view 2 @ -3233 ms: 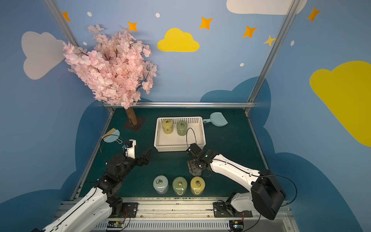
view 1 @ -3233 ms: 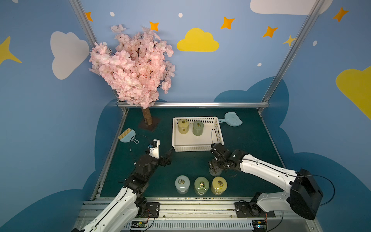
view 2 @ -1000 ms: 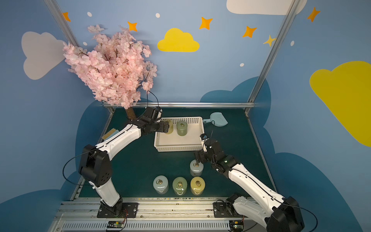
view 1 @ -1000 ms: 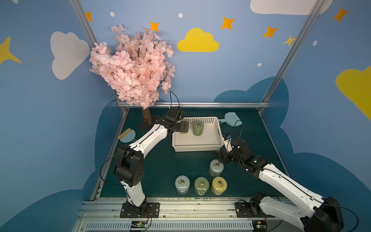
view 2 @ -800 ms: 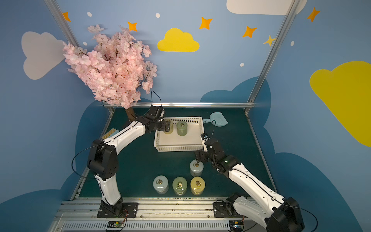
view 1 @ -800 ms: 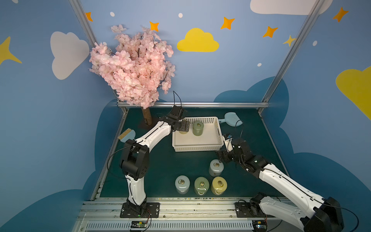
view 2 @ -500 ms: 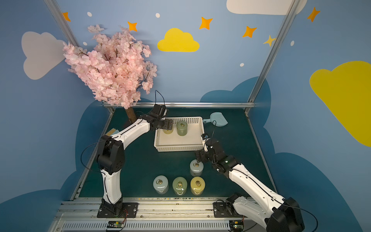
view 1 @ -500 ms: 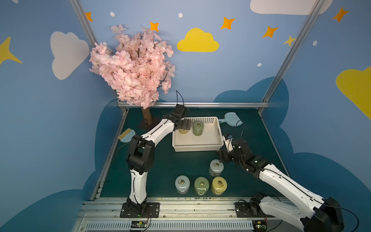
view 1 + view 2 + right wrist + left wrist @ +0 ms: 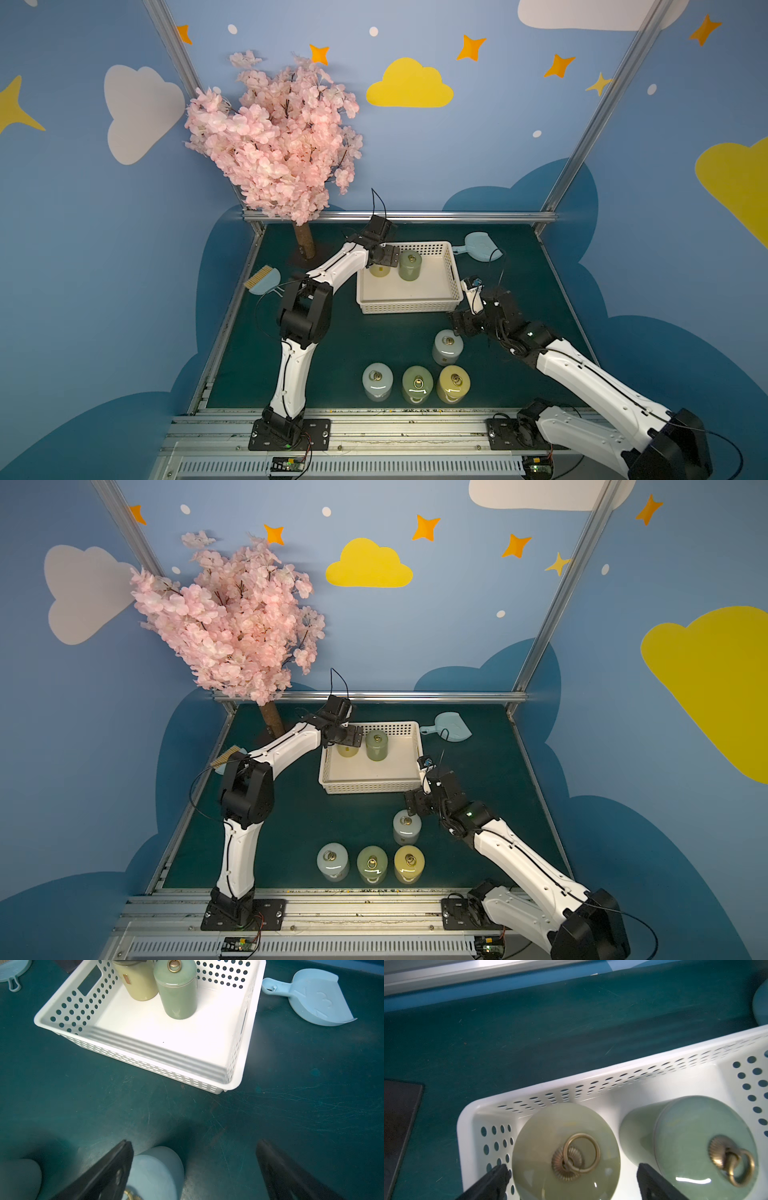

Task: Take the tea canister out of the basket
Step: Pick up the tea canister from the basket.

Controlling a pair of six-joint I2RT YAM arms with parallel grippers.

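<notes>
The white basket (image 9: 409,306) (image 9: 145,1057) stands at the back of the green mat and holds two tea canisters. A yellowish one (image 9: 379,271) (image 9: 565,1153) sits in its far left corner, with a green one (image 9: 409,266) (image 9: 704,1142) beside it. My left gripper (image 9: 384,255) (image 9: 572,1166) hovers open over the yellowish canister, one finger (image 9: 494,1178) on each side of the lid, apart from it. My right gripper (image 9: 465,322) (image 9: 194,1142) is open over the mat in front of the basket, next to a pale blue-grey canister (image 9: 447,347) (image 9: 153,1169), holding nothing.
Three more canisters (image 9: 417,384) stand in a row near the front edge. A pink blossom tree (image 9: 282,141) fills the back left corner, its dark base (image 9: 400,1126) close to the basket. A pale blue dustpan (image 9: 478,247) lies back right and a brush (image 9: 262,280) lies left.
My left arm has reached from the front to the basket's far left corner and edged over the yellowish canister. My right gripper left the pale canister on the mat and drew back.
</notes>
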